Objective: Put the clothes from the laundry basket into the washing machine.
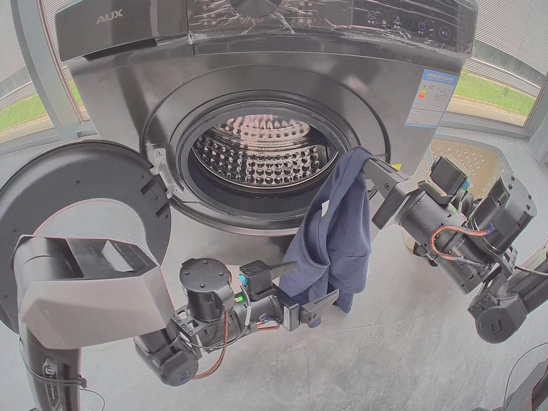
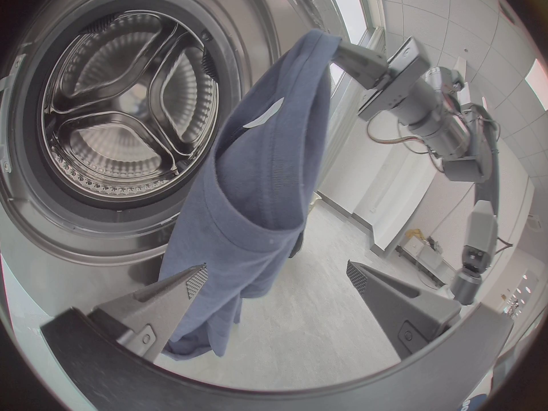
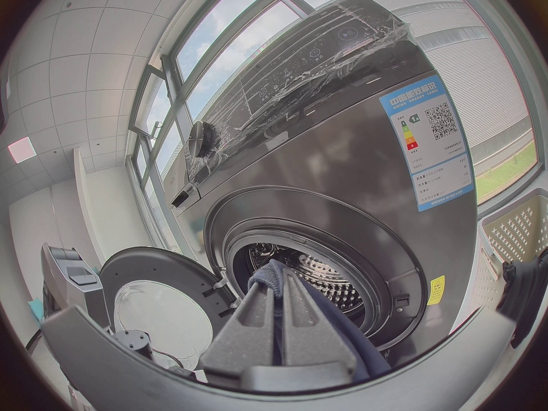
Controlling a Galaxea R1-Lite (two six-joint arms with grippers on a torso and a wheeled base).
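A navy blue garment [image 1: 334, 229] hangs in front of the washing machine [image 1: 262, 87], just right of its open drum [image 1: 257, 152]. My right gripper [image 1: 365, 164] is shut on the garment's top edge, holding it at the right rim of the drum opening; its closed fingers [image 3: 279, 321] pinch the cloth [image 3: 268, 272]. My left gripper [image 1: 311, 289] is open, low in front of the machine, at the garment's lower hem. In the left wrist view the garment's lower part hangs in the gap between the two fingers, close to the left one. The laundry basket [image 1: 468, 161] stands right of the machine.
The round door [image 1: 80, 201] is swung open to the left of the drum. The cream basket [image 3: 514, 241] holds a dark garment [image 3: 525, 292]. Bare grey floor [image 1: 371, 349] lies in front of the machine.
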